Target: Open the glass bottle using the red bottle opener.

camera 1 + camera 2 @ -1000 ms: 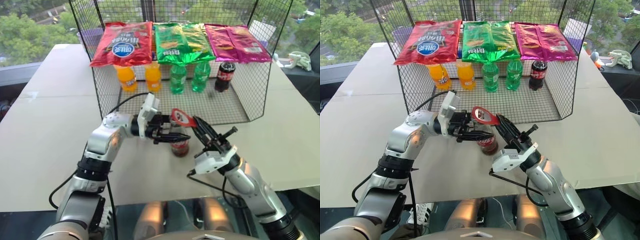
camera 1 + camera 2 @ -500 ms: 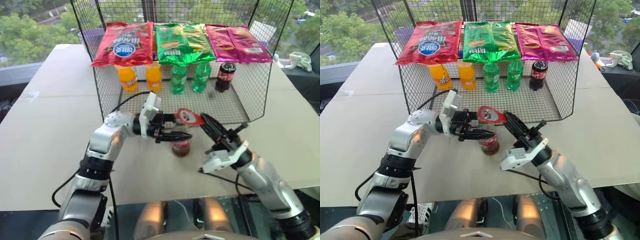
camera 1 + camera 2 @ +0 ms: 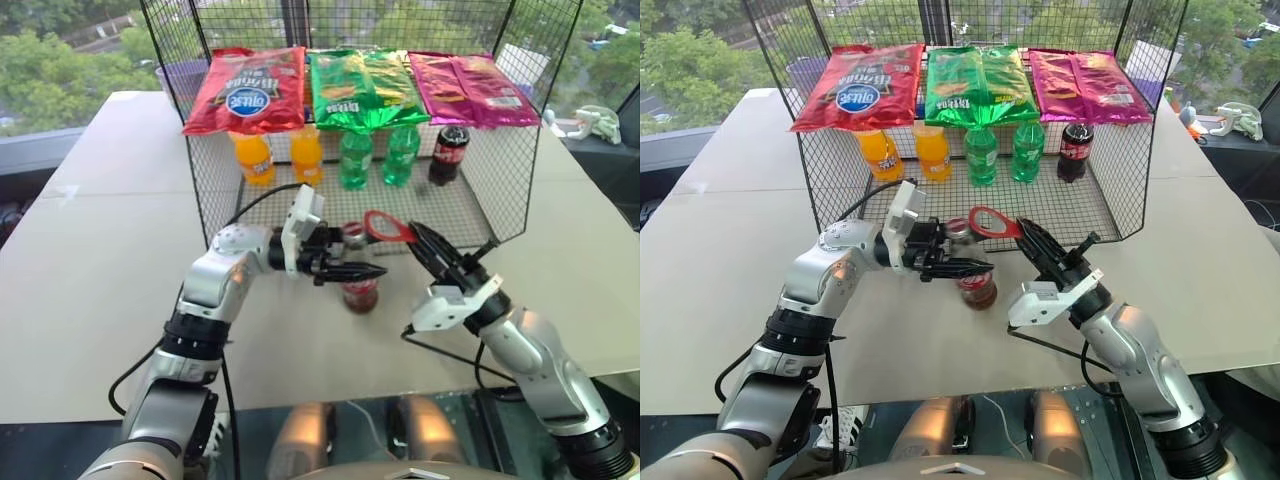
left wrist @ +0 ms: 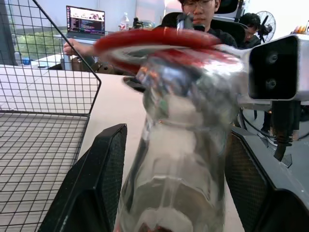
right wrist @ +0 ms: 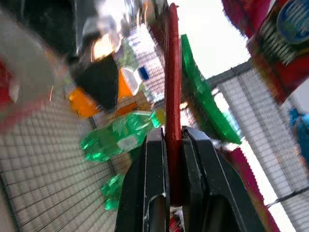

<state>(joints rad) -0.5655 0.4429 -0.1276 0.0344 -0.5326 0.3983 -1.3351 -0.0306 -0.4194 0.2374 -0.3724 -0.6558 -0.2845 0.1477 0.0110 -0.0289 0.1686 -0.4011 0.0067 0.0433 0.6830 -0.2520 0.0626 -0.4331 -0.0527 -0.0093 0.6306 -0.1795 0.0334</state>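
Steadying the small clear glass cola bottle (image 3: 359, 290) on the pale tabletop (image 3: 100, 260) just in front of the black wire-mesh basket (image 3: 470, 200), the left end effector (image 3: 352, 270) reaches in level from the robot's left, its two black fingers (image 4: 99, 179) spread to either side of the slim neck; the wrist view shows them flanking the glass, though whether they press on it cannot be told. The right end effector (image 3: 424, 243) is pressed together, pinching the short handle of the flat red ring-headed bottle opener (image 3: 386, 228), whose ring sits level with the metal cap (image 3: 352, 234) and just beside it, seemingly overlapping its edge in the left wrist view. The risk from here looks to lie in the lever stroke: if the ring's lip is not hooked under the cap's rim, the opener would likely skid off the top. A loose hold on the neck would let the bottle tip or slide toward the basket once the right arm pries, spilling the dark liquid. The thin handle could also twist within the pinch under load. The orange, green and dark plastic bottles (image 3: 350, 155) in the basket stand well apart from the work.
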